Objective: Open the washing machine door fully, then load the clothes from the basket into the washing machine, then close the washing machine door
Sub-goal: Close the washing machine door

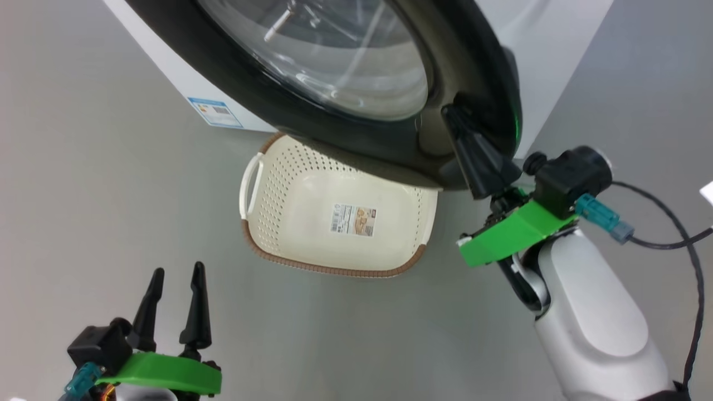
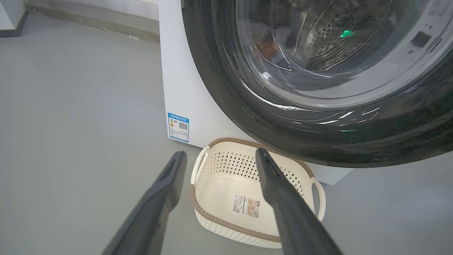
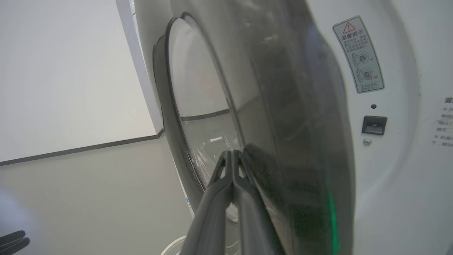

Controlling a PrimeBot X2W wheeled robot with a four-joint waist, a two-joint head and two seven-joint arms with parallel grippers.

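Latch slot (image 3: 374, 125) seen frm R wrist view; basket (image 1: 289, 184) frm head view.

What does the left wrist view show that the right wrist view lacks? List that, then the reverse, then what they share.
Left wrist view: the empty inside of the basket with its sticker, the blue label on the washing machine, and the steel drum behind the glass. Right wrist view: a readable warning sticker and the shut right pincer lying along the black rim of the washing machine door. Both: the door, the dark latch slot on the machine's front, the white machine body and the grey floor.
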